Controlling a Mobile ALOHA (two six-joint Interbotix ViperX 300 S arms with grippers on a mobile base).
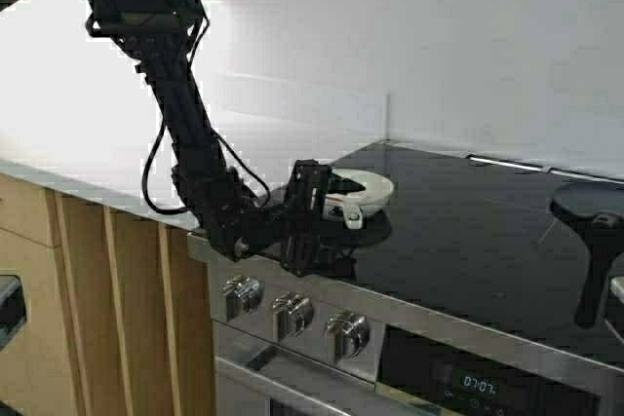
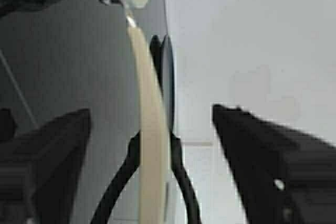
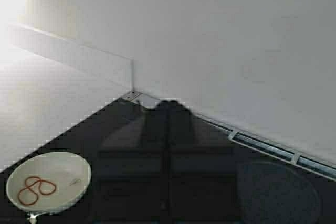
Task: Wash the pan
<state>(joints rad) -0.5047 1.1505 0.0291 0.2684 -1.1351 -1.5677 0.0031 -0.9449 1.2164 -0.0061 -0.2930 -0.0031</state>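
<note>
The small white pan (image 1: pixel 369 188) sits on the black cooktop (image 1: pixel 468 241) near its left edge. Its short handle points at my left gripper (image 1: pixel 338 208). In the left wrist view the pan's handle is between my left gripper's (image 2: pixel 152 111) fingers, which stand wide apart on either side and clear of it. The right wrist view shows the pan (image 3: pixel 50 182) from above with red looped stains (image 3: pixel 35 189) inside. My right gripper (image 3: pixel 168 106) is shut and empty, held above the cooktop and pointing at the back wall.
A dark frying pan (image 1: pixel 591 204) with a long black handle (image 1: pixel 595 280) lies at the cooktop's right; it also shows in the right wrist view (image 3: pixel 278 195). The stove's knobs (image 1: pixel 292 311) line the front. A white counter (image 1: pixel 88 143) lies to the left and a white wall behind.
</note>
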